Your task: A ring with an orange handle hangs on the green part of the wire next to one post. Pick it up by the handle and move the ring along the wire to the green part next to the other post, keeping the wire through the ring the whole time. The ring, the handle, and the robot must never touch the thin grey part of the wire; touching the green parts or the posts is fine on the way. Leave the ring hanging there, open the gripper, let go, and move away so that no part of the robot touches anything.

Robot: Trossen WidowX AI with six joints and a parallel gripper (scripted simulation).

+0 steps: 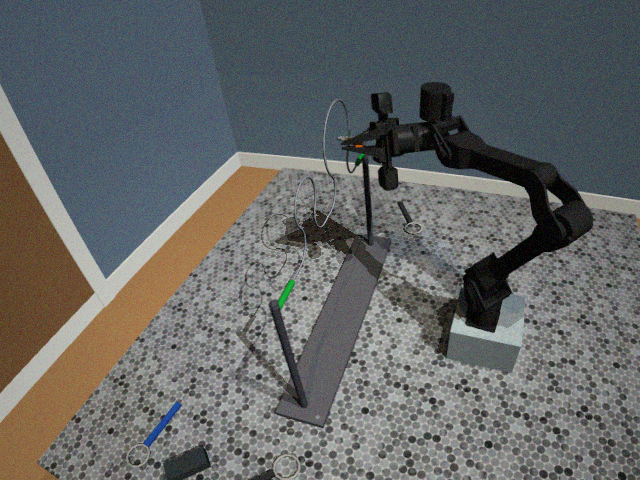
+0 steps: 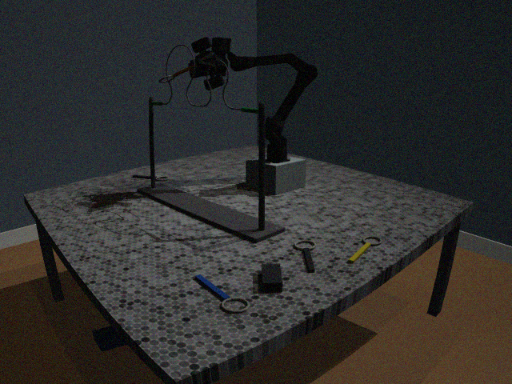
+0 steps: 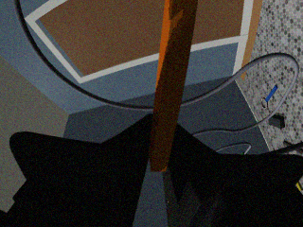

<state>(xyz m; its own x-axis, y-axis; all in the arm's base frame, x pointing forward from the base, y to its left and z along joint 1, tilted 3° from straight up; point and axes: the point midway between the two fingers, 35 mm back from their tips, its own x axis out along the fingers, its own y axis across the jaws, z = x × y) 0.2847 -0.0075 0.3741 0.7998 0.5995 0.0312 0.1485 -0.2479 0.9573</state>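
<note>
My gripper [image 1: 356, 145] [image 2: 193, 70] [image 3: 157, 120] is shut on the orange handle [image 1: 358, 146] [image 2: 180, 73] [image 3: 172, 57] and holds it high in the air, about level. The small ring [image 1: 342, 138] [image 2: 174, 77] at the handle's end sits by the thin grey wire [image 1: 325, 135] [image 2: 170, 54], just above the green part [image 1: 358, 162] [image 2: 159, 103] at the far post [image 1: 367, 206] [image 2: 151, 140]. I cannot tell whether ring and wire touch. The other green part [image 1: 285, 293] [image 2: 249, 110] tops the near post [image 1: 288, 356] [image 2: 261, 174]. The wire makes several loops between the posts.
Both posts stand on a long grey base plate [image 1: 330, 330] [image 2: 214, 215]. The arm's pedestal [image 1: 485, 343] [image 2: 278, 177] is beside it. Loose rings with blue [image 1: 162, 423] [image 2: 212, 287], yellow [image 2: 359, 252] and dark [image 1: 404, 210] [image 2: 308, 259] handles and a dark block [image 1: 186, 461] [image 2: 270, 278] lie on the table.
</note>
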